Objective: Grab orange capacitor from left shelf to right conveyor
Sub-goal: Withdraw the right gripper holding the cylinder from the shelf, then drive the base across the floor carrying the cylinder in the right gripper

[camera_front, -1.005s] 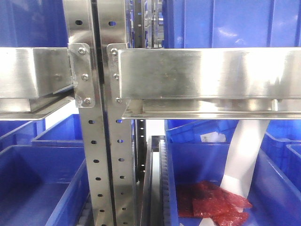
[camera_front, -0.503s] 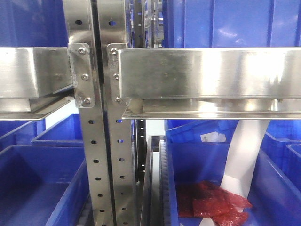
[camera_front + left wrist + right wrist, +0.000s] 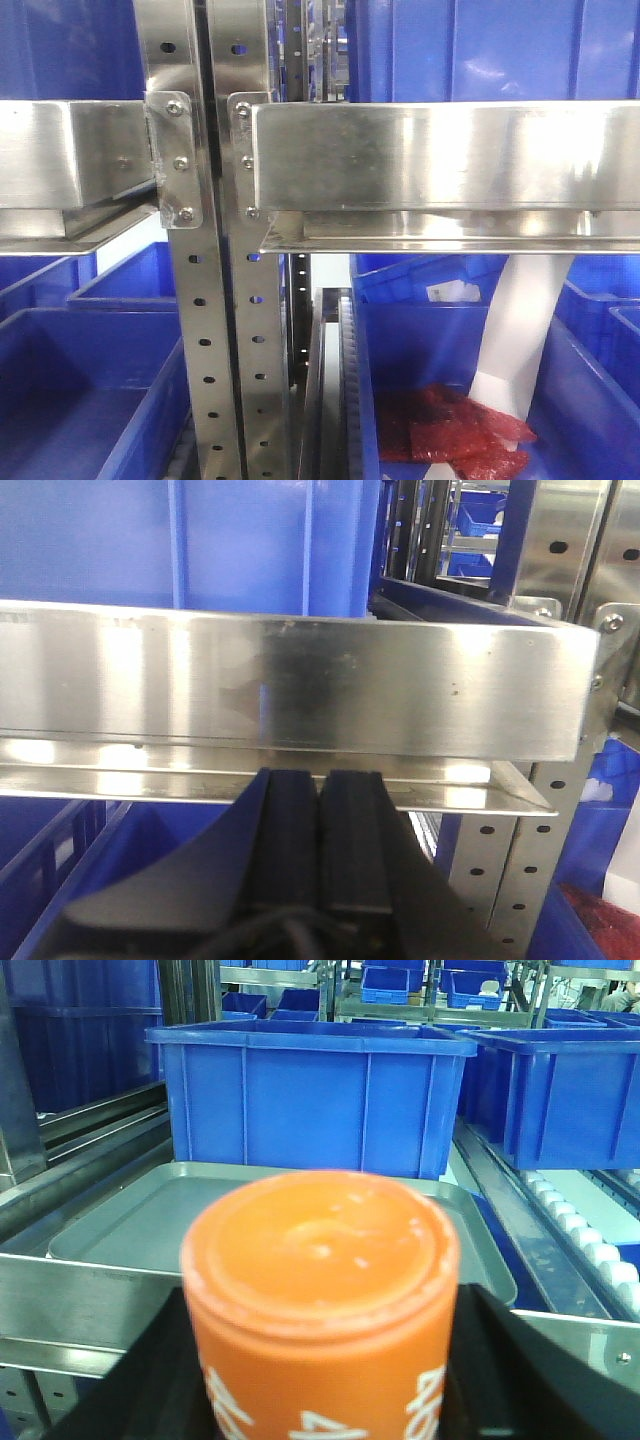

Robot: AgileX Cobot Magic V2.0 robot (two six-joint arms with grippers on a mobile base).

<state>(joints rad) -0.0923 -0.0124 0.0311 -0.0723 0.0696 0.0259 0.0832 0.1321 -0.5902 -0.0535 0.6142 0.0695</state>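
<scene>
Facing the left shelf [image 3: 420,160] and its blue bins [image 3: 90,400]; hovering before a silver tray [image 3: 120,1220]; clamping the orange capacitor [image 3: 320,1280] upright between dark fingers of the right gripper [image 3: 320,1400]; pressing the left gripper [image 3: 320,810] fully closed, empty, just below a shelf rail [image 3: 300,680].

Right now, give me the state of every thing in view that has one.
left tool, shut, empty
right tool, shut on the orange capacitor
orange capacitor, held, end cap toward camera
silver tray, bare where visible
blue bin, holds red packets
</scene>
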